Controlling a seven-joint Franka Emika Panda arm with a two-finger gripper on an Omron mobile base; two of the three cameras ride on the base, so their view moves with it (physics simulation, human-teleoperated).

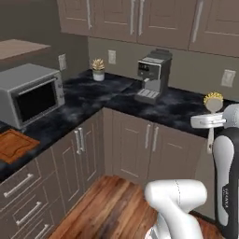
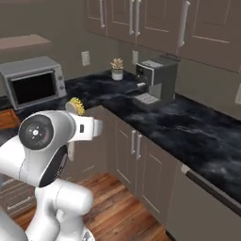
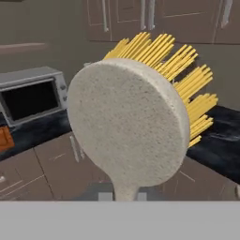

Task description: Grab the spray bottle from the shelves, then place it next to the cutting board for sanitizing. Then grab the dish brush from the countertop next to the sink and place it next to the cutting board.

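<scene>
- A rendered kitchen corner with a black marble-look countertop (image 1: pixel 88 100) over brown cabinets, seen from behind a white robot arm.
- The gripper (image 1: pixel 210 122) sits at the right edge of the left base view, held up in the air in front of the cabinets. Its fingers are hidden, but it looks closed tight on the handle of the dish brush (image 1: pixel 213 101).
- The brush stands upright in the grip, its round yellow bristle head at the top. In the hand view the pale round back of the head looms large in the centre, with yellow bristles fanning out behind it toward the upper right.
- In the right base view the same brush head peeks out at centre left, just above the arm's white wrist.
- The cutting board (image 1: pixel 14 144), orange-brown, lies on the countertop at the left edge of the left base view, just below a grey microwave (image 1: pixel 29 93). It is well apart from the brush.
- A coffee machine (image 1: pixel 153 74) and a small potted plant (image 1: pixel 98 69) stand on the counter in the upper middle.
- I cannot make out the spray bottle beside the board, so whether that first part is done cannot be told.
- Judged progress: the brush is picked up; carrying it leftward to the board and setting it down beside it seem to remain.
</scene>
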